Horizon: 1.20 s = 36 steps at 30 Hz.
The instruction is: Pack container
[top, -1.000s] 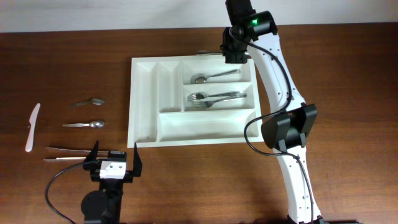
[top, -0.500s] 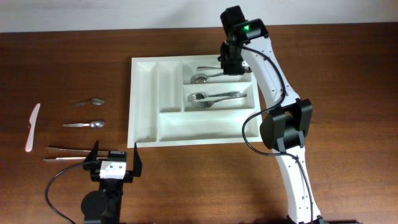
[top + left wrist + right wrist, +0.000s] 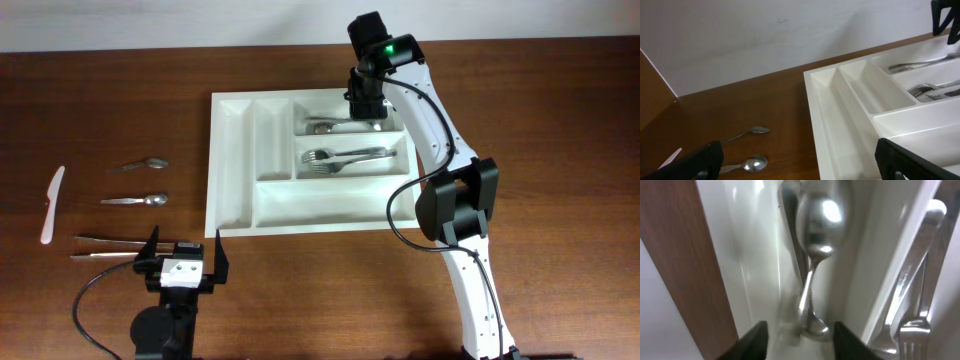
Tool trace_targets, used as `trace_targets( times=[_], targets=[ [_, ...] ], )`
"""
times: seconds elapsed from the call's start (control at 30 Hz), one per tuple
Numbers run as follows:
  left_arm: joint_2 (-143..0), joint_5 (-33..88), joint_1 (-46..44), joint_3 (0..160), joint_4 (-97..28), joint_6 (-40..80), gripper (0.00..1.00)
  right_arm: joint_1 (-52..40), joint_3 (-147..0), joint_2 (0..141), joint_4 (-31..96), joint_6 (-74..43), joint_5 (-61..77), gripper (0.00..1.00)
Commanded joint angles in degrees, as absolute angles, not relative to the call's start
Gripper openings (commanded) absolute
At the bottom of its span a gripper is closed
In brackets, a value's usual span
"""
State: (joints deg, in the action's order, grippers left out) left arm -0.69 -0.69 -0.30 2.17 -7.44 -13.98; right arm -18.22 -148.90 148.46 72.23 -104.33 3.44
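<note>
The container, a big white cutlery tray, lies mid-table. My right gripper hangs over its top long compartment, jaws apart. In the right wrist view two spoons lie in that compartment, one handle end resting between my right gripper fingers without being pinched. Forks fill the compartment below. My left gripper rests open at the table's front left, in front of the tray's corner. In the left wrist view the left gripper holds nothing, and the container is to its right.
Left of the tray lie two loose spoons, a white plastic knife and metal tongs. The loose spoons also show in the left wrist view. The right arm's base stands at the table's front edge, right of the tray.
My right gripper carried a spoon from beyond the tray's back edge into the top compartment, moved left and opened, leaving the spoon there. The left arm has not moved.
</note>
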Motion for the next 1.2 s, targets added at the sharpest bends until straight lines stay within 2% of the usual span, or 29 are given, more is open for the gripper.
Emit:
trace_targets(
  times=[0.0,0.1,0.23,0.27,0.47,0.67,0.87,1.03,1.17],
  targets=[
    [-0.4,-0.9,-0.1,1.8,-7.3,-14.7,0.99,-18.7,-148.5,148.6,72.1,-103.7,2.4,0.52],
    [-0.4,-0.9,-0.1,1.8,-7.3,-14.7,0.99,-18.6,-148.6,148.6,71.0,-100.9,2.3,0.64],
    [-0.4,-0.9,-0.1,1.8,-7.3,-14.7,0.99,-17.8,-148.9,148.5,67.0,-91.0,2.3,0.8],
    [-0.4,-0.9,-0.1,1.8,-7.3,-14.7,0.99,-16.8,-150.0,148.4,65.9,-85.8,2.3,0.87],
    [-0.4,-0.9,-0.1,1.8,-7.3,-14.7,0.99,-12.0,-156.6,148.3,65.8,-67.3,1.9,1.0],
    [-0.4,-0.9,-0.1,1.8,-7.3,-14.7,0.99,-6.0,-166.5,147.9,69.0,-42.9,1.9,0.99],
    [-0.4,-0.9,-0.1,1.8,-7.3,-14.7,0.99,-1.8,-177.4,146.6,80.6,-13.6,2.7,0.99],
    [-0.4,-0.9,-0.1,1.8,-7.3,-14.7,0.99,1.1,-180.0,144.6,92.9,-3.5,1.6,0.99],
    [-0.4,-0.9,-0.1,1.8,-7.3,-14.7,0.99,3.6,-179.7,143.5,97.3,-2.3,3.2,0.99]
  ],
)
